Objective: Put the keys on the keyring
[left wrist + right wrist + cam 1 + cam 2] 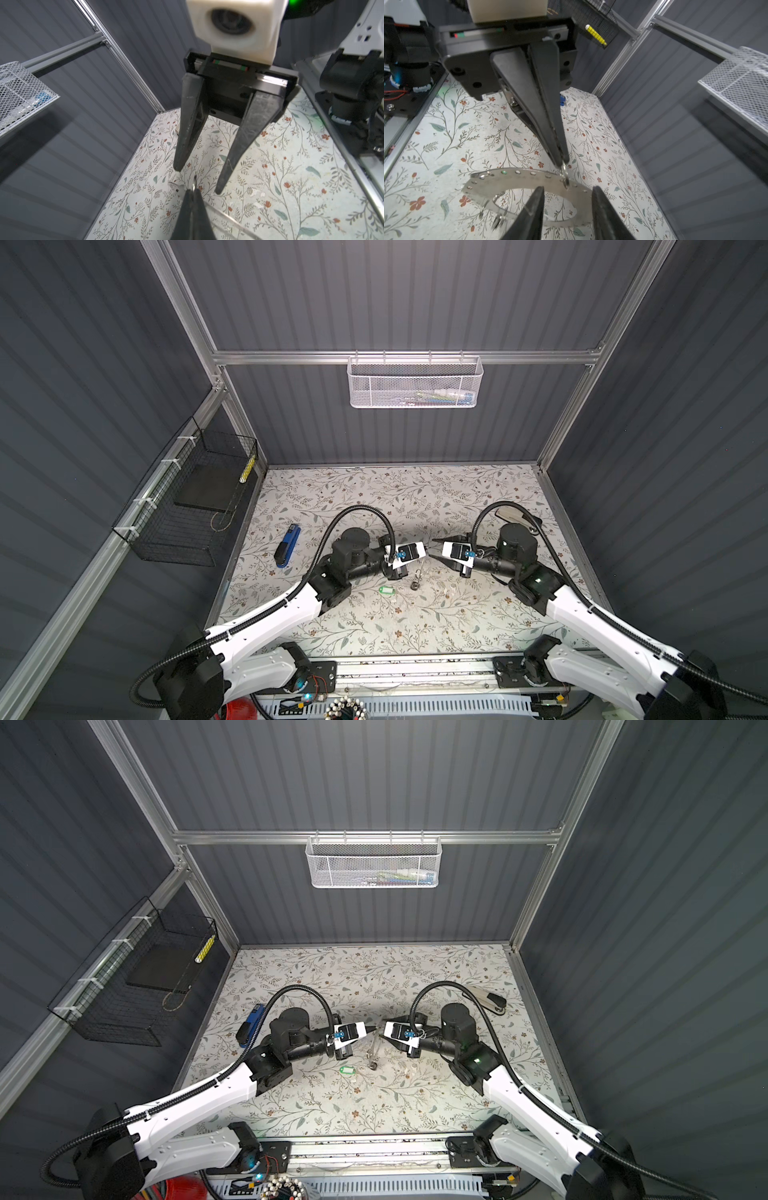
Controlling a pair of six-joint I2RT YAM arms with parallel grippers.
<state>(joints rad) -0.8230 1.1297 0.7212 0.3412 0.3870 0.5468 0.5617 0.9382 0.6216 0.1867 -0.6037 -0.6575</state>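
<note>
Two grippers met tip to tip above mid-table (pixel 374 489). Left gripper (pixel 562 163) was closed, pinching a small split ring (pixel 565 176) at the rim of the keyring (pixel 517 178). Keyring hung tilted from that pinch, off the table, with a few more small rings dangling from its lower edge. Right gripper (pixel 197 180) was open, its fingers straddling the keyring's rim; couldn't tell if either touched it. Green tag (pixel 386 591) lay flat on the table, just near of the left gripper and apart from the keyring. Black tag (pixel 414 585) showed as a small dark piece right under the keyring; too small to tell if attached. Blue stapler (pixel 287 546) sat on the left, well apart.
</note>
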